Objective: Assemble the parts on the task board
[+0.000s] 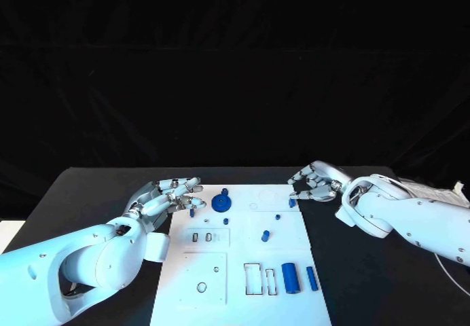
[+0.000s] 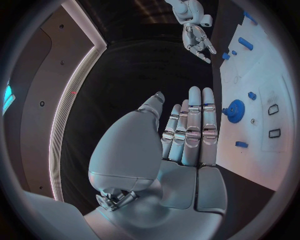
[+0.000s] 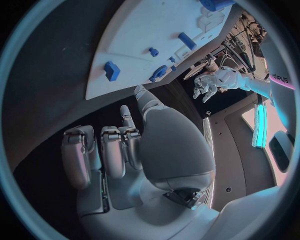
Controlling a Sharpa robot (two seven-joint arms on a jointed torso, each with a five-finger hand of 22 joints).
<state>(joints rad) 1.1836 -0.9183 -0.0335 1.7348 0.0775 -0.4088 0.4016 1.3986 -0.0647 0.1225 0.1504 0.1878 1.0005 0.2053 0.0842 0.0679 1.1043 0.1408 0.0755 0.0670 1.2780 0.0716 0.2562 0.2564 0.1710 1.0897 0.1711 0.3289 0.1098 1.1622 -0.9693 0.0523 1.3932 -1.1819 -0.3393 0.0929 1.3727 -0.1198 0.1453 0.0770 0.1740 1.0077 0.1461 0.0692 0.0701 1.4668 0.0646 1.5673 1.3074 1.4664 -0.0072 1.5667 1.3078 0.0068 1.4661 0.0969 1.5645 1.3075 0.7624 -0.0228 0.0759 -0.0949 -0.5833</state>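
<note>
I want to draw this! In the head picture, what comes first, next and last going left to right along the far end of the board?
Left hand → blue gear → small blue piece → right hand.

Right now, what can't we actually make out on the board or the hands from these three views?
- Head view: whether the right hand touches the small blue piece by its fingers; too small to tell.
- Head view: whether the left hand touches the white board; its fingers overlap the board's edge.
- Left wrist view: the blue gear shows no hub detail; small and bent by the fisheye.
- Right wrist view: a blue part is cut off at the circle's rim.
</note>
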